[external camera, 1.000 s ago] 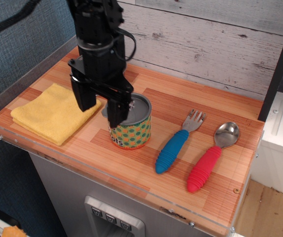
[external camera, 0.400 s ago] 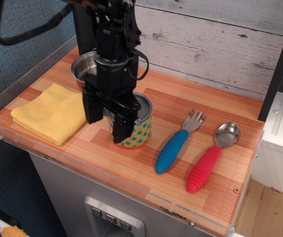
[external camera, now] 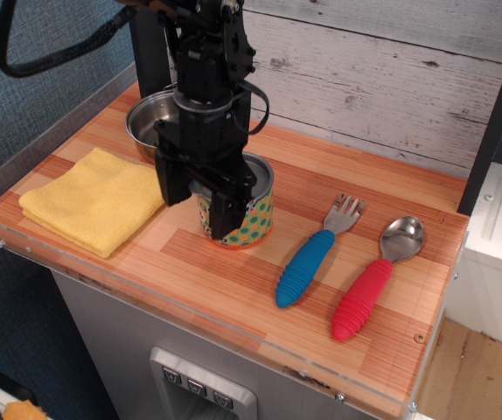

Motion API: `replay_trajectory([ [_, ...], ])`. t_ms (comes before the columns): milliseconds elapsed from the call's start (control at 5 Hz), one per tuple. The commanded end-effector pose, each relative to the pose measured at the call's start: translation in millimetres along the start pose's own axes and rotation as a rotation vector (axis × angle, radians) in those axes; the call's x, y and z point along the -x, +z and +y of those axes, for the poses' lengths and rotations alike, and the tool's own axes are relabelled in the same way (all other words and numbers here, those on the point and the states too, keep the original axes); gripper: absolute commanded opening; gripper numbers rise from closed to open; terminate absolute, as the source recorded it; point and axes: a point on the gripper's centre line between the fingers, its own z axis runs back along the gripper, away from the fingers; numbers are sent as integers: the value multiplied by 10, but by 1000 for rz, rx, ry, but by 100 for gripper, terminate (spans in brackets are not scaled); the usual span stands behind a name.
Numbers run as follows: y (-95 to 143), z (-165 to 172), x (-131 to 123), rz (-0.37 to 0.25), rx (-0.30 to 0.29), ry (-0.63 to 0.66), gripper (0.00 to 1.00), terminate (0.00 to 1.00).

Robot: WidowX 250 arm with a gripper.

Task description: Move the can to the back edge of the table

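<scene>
The can (external camera: 249,210) stands upright near the middle of the bench (external camera: 233,289), slightly left of centre, with plank surface open on its near side. The black end effector (external camera: 200,198) is lowered over it from above: one finger (external camera: 230,208) overlaps the can's near left side and the other (external camera: 170,179) sits just left of it, so the fingers are spread; whether either touches the can cannot be told, since the arm hides the can's left half and much of its lid.

Just behind and left of the can, partly hidden by the arm, sits a shiny steel pot (external camera: 150,118), close to the far edge. A folded yellow cloth (external camera: 89,201) lies flat to the left, near the can but apart from it. To the right lie a blue-handled fork (external camera: 314,252) and, further right, a red-handled spoon (external camera: 375,276), both with heads pointing away toward the whitewashed plank wall (external camera: 391,79).
</scene>
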Motion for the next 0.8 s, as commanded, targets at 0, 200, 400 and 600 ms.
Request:
replay_trajectory([
  [0,122,37,-145,-82,-31,-62,100,0],
  [200,114,56,-244,-116,-39,-73,100,0],
  [400,140,65,-355,-158,-47,-74,100,0],
  [600,174,67,-492,-192,-35,-87,100,0],
])
